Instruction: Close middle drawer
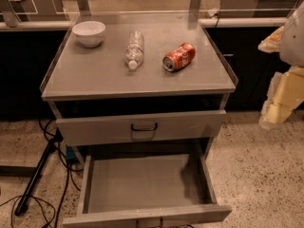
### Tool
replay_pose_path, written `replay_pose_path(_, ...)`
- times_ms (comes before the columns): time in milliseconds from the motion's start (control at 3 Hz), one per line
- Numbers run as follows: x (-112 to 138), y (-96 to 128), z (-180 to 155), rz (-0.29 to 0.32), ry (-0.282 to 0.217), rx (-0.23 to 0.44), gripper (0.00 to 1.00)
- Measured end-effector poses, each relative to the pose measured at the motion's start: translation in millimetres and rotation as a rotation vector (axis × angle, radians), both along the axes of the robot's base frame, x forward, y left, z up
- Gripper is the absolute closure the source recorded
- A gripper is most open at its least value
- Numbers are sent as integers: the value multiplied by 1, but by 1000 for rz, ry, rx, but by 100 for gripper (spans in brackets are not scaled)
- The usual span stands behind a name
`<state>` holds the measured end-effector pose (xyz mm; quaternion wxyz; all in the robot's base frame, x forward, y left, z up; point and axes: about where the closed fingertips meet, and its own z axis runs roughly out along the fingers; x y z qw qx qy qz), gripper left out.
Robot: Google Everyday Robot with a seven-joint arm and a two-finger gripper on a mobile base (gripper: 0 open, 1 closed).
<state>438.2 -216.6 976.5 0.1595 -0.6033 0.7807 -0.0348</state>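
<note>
Speckled floor (259, 175): middle drawer (142, 184) open, well apart from gripper (275, 113).

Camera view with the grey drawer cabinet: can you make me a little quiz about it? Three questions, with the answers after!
1. True or false: the middle drawer is pulled far out and has nothing inside.
2. Which thing lies between the white bowl and the orange soda can on the cabinet top?
A) a plastic water bottle
B) a spoon
C) an apple
3. Fill in the gap: the gripper hangs in the air at the picture's ____ edge, touching no drawer.

Key: 1 true; 2 A; 3 right.
</note>
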Motion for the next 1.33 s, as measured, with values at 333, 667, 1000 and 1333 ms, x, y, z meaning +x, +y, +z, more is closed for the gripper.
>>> replay_pose_path(333, 0, 0, 0, 0, 0, 0, 41)
replay_pose_path(667, 0, 0, 0, 0, 0, 0, 66)
replay_pose_path(1000, -2, -1, -3, -6, 3, 2, 95)
replay_pose_path(1333, -22, -7, -39, -68, 42, 19, 100)
